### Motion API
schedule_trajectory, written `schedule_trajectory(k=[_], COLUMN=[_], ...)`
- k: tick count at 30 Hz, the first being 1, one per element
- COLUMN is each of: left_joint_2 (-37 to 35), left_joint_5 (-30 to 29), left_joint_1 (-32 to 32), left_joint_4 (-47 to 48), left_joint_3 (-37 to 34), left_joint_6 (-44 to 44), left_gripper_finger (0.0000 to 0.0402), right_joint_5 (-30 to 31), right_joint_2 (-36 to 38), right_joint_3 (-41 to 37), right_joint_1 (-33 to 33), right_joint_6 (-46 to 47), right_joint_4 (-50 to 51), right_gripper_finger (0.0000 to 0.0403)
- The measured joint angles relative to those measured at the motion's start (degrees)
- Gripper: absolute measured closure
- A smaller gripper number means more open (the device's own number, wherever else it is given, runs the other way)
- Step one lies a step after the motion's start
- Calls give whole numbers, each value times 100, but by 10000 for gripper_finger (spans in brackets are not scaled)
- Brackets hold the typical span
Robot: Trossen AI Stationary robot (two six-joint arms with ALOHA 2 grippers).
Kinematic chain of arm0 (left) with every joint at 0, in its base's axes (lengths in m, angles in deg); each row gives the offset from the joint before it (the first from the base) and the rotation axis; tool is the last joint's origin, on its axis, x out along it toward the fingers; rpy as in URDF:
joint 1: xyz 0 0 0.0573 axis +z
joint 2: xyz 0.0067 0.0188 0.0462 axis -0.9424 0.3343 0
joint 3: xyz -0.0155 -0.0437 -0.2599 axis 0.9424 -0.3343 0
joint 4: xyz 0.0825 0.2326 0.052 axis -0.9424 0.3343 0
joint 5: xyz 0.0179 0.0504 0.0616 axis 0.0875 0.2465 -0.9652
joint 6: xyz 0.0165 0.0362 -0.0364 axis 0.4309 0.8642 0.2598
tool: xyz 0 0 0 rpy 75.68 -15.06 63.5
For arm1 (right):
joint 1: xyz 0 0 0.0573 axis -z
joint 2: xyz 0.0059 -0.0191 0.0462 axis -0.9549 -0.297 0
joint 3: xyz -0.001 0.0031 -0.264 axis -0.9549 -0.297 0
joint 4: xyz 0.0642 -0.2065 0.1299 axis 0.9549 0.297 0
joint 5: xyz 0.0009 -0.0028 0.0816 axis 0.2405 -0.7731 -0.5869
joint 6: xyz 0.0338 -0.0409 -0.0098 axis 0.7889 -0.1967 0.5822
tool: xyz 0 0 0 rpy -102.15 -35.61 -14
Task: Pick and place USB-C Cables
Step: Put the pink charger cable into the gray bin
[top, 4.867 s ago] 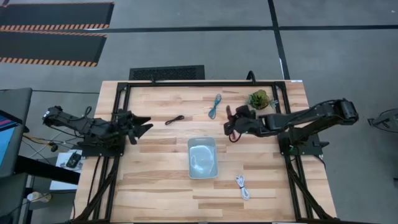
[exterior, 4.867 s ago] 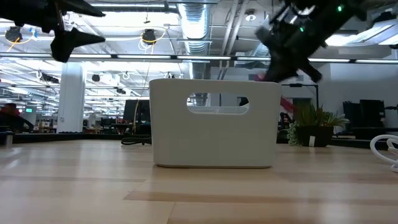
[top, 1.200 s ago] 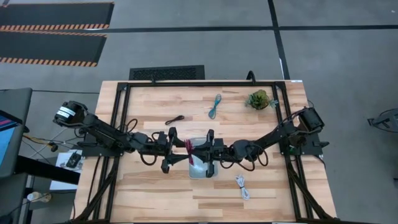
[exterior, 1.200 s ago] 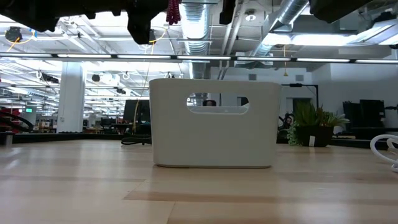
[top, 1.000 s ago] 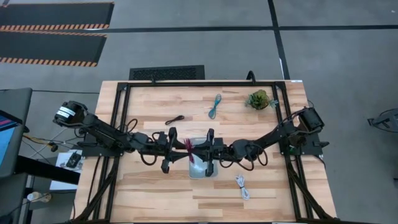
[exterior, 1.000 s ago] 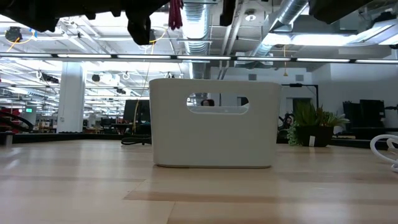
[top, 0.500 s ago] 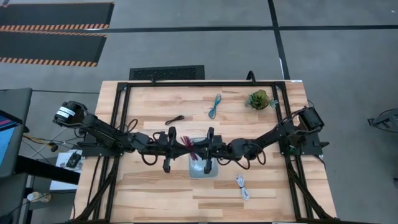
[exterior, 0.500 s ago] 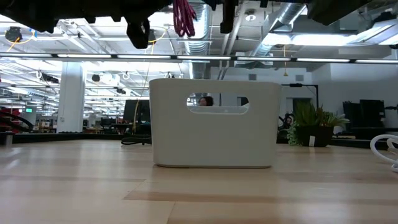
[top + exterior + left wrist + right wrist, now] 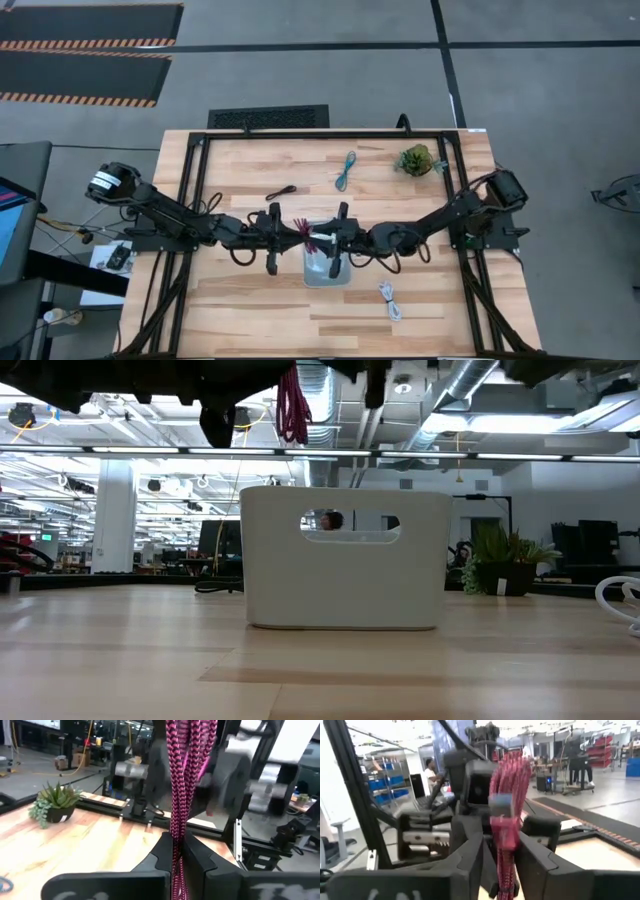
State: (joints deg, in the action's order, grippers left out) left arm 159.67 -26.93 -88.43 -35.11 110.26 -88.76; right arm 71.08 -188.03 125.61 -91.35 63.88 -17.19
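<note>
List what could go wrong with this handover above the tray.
1. The left gripper pinches only a narrow part of the maroon cable; the bundle might slip or uncoil.
2. The right gripper has opened but its fingers flank the cable, so pulling away could snag it.
3. The cable hangs near the left rim of the tray, so a drop might land outside.

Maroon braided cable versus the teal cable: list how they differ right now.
The maroon braided cable hangs in the air above the pale grey tray, while the teal cable lies flat on the wooden table. The maroon one is pinched by the left gripper, jaws shut; the teal one is untouched, far from both arms. Both are short coiled bundles outside the tray.
</note>
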Motion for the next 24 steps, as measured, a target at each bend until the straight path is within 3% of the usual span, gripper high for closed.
schedule_trajectory(k=[12, 14, 20, 24], left_joint_2=[11, 11, 11, 11], left_joint_5=[-708, -705, -919, -1251], left_joint_1=[9, 3, -109, -241], left_joint_4=[575, 1229, 4523, 5400], left_joint_3=[136, 444, 1922, 2453], left_joint_6=[-758, -835, -286, 547], left_gripper_finger=[399, 400, 401, 398], right_joint_5=[164, 187, 195, 403], right_joint_2=[1539, 1794, 2367, 2660], right_joint_3=[7, 7, 7, 7], right_joint_1=[-322, -411, -728, -968], right_joint_6=[635, 776, 814, 813], right_joint_4=[2858, 3158, 3794, 4076], right_gripper_finger=[196, 194, 201, 209])
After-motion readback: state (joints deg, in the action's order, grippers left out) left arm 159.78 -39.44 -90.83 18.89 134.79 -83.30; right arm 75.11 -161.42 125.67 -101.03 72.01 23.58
